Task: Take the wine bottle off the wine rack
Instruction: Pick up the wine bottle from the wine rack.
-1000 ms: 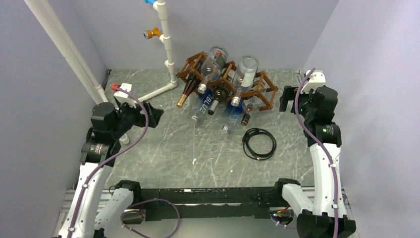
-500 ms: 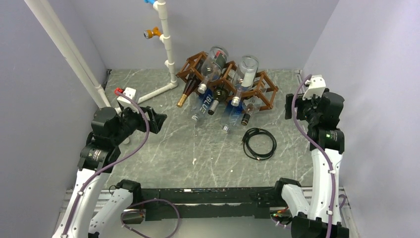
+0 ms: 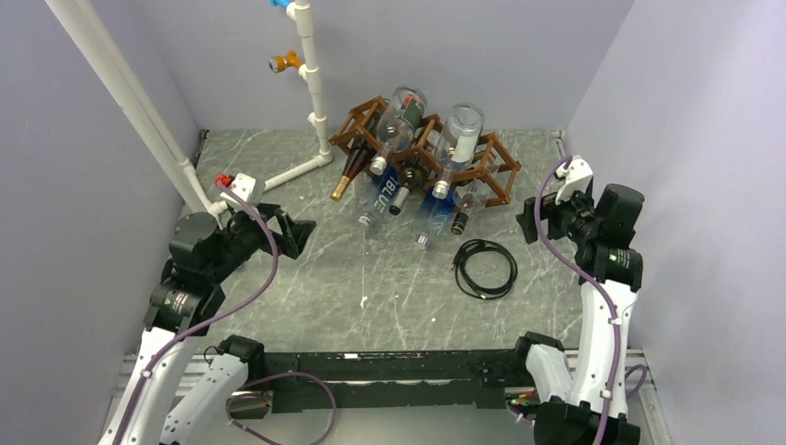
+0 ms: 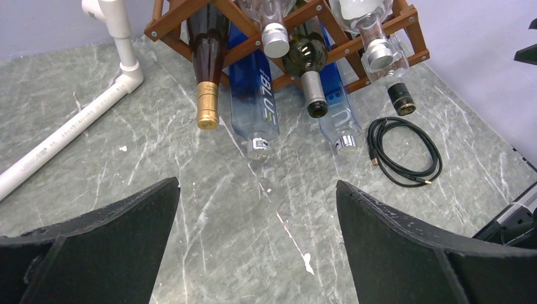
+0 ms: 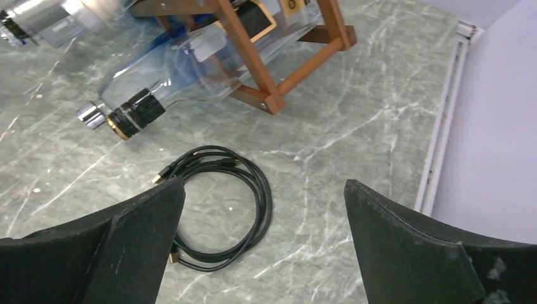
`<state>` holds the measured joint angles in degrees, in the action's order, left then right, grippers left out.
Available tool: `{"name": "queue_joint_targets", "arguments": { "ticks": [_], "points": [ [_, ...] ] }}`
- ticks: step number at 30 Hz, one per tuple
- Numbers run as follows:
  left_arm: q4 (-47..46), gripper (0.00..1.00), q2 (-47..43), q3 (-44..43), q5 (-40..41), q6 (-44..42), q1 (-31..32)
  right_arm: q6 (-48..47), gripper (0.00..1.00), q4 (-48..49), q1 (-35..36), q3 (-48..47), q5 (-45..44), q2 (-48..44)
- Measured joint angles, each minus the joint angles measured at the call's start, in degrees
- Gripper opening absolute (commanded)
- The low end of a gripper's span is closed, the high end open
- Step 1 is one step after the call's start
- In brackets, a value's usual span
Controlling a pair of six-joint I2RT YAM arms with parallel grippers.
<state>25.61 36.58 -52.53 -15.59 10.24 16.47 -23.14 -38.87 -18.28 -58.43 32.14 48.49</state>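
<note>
The brown wooden wine rack point(image 3: 497, 173) stands at the back middle of the table, with several bottles lying in its cells, necks pointing toward me. A dark wine bottle with a gold foil neck point(image 3: 348, 173) lies in the leftmost lower cell; it also shows in the left wrist view point(image 4: 206, 57), next to a blue bottle point(image 4: 256, 95) and a dark green bottle point(image 4: 306, 60). My left gripper point(image 3: 295, 234) is open and empty, well short of the rack point(image 4: 170, 19). My right gripper point(image 3: 532, 221) is open and empty, right of the rack's end point(image 5: 253, 60).
A coiled black cable point(image 3: 513, 269) lies on the table in front of the rack's right end, under my right gripper's view point(image 5: 263, 202). A white PVC pipe stand point(image 3: 310, 79) rises left of the rack, its foot along the table point(image 4: 76, 126). Grey walls close in on both sides.
My left gripper has moved right and nearer. My right arm has drawn back toward me, and its gripper has swung left toward the cable. Rack and bottles have not moved.
</note>
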Motion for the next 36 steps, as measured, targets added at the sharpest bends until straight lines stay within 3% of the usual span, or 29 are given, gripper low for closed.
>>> {"name": "queue_joint_targets", "arguments": {
  "ticks": [6,20,36],
  "points": [
    [-1.9,0.99,-1.9,3.0,-1.1,1.3,0.0,-0.6,1.00,0.3,-0.1,2.0,4.7,-0.1],
    [-4.8,0.99,7.0,3.0,-4.3,4.2,0.1,2.3,1.00,2.6,0.8,4.2,8.5,-6.1],
    [-7.1,0.99,9.5,3.0,-6.4,6.0,0.1,5.8,1.00,5.2,0.9,6.4,12.9,-4.0]
  ]
}}
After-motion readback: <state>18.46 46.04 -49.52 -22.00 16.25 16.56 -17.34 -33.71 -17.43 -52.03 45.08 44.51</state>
